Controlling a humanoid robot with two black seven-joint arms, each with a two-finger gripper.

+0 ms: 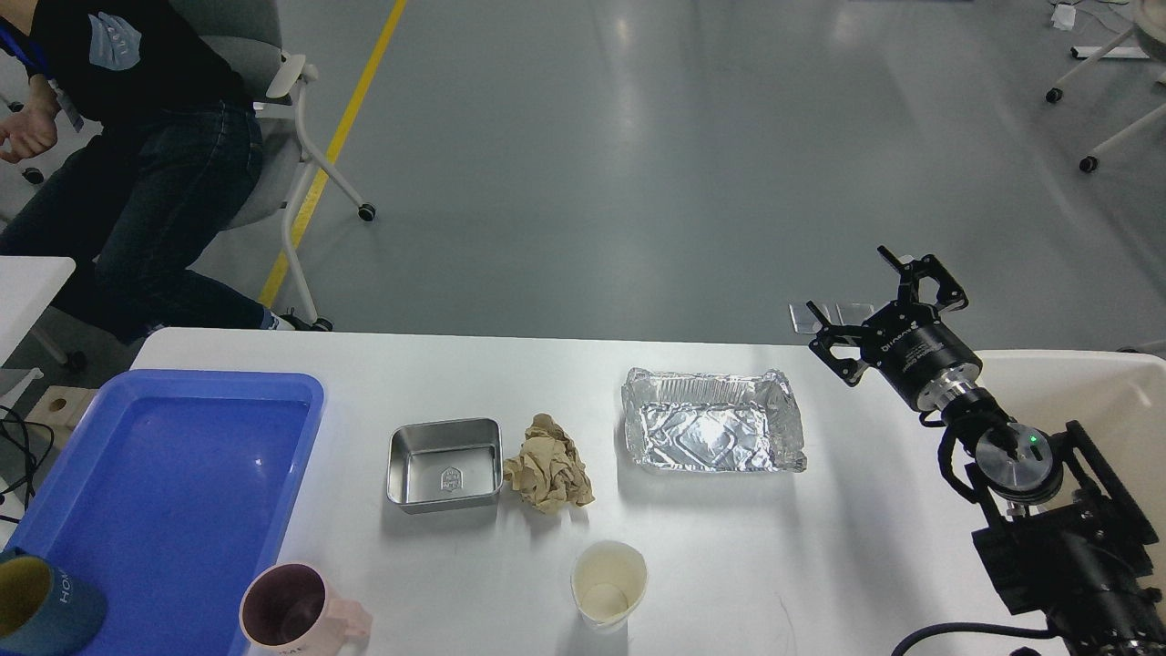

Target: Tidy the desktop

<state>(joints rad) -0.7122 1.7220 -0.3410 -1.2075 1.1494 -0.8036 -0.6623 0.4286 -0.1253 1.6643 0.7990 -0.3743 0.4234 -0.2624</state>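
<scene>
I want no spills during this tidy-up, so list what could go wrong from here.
1. The pink mug and paper cup stand near the front edge of the desktop; a sweeping arm could knock them off.
2. The foil tray looks thin and already creased; the right gripper, jaws open nearby, may crush it.
3. The crumpled paper touches the steel tin; grabbing one may drag the other.
</scene>
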